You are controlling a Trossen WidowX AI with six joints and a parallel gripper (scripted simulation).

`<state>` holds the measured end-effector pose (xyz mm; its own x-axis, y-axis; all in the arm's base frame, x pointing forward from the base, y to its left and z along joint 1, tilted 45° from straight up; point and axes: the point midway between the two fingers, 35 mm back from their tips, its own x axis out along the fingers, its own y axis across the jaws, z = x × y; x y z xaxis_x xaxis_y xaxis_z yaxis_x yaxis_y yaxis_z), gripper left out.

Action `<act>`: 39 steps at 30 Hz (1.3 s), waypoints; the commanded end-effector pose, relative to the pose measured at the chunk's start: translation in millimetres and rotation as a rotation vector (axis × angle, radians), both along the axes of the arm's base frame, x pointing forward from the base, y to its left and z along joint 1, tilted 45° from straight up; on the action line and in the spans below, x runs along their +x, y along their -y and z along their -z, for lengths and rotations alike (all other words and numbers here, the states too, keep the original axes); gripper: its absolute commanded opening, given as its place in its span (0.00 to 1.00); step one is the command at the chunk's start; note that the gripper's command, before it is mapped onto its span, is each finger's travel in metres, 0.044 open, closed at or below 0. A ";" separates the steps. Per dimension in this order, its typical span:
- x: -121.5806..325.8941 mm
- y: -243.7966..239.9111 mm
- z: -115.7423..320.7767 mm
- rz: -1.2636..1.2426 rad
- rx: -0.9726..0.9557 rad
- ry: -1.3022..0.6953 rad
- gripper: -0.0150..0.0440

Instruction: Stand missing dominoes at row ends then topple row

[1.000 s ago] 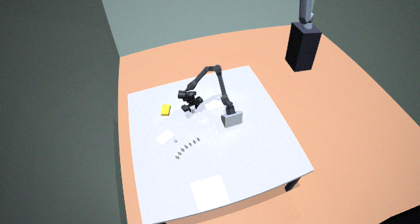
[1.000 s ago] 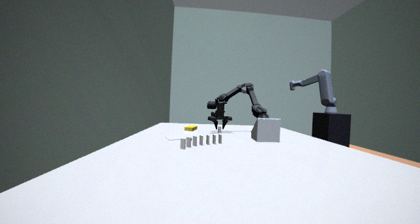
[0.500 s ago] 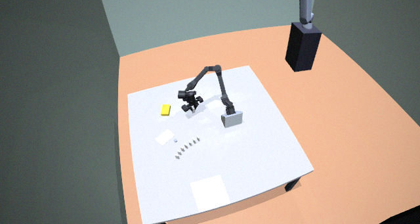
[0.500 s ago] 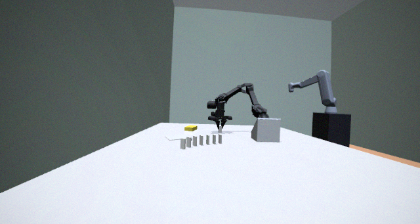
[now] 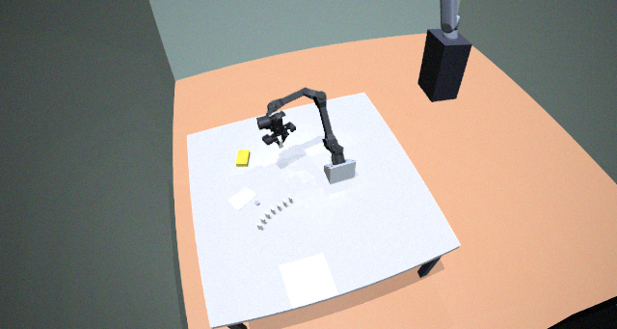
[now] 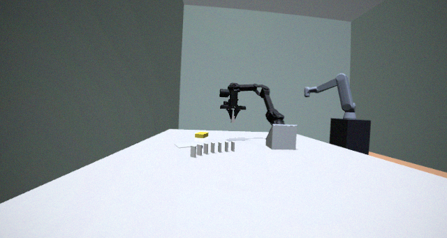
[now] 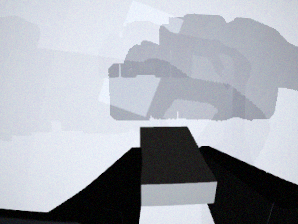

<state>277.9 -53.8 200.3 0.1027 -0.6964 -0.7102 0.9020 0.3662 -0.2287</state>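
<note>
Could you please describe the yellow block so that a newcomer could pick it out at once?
On the white table, look to the side of the row of dominoes where the black arm reaches out. There lies a flat, oblong block, its bright yellow unlike the pale dominoes and white sheet nearby.

The second robot arm [image 5: 448, 6] is cut off by the top view's upper edge. The wrist view's lower edge crops the gripper fingers. The small bluish object [image 5: 257, 203] is too tiny to identify.
</note>
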 end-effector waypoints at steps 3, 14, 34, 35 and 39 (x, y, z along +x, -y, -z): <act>-0.8 -8.2 -3.6 -0.018 -0.005 -0.016 0.44; 8.8 -132.1 106.6 -0.673 -0.038 -0.627 0.44; -24.5 -191.2 191.1 -1.121 -0.151 -1.085 0.44; -22.8 -187.6 196.0 -1.122 -0.150 -1.084 0.44; -17.3 -172.3 214.7 -1.124 -0.149 -1.083 0.44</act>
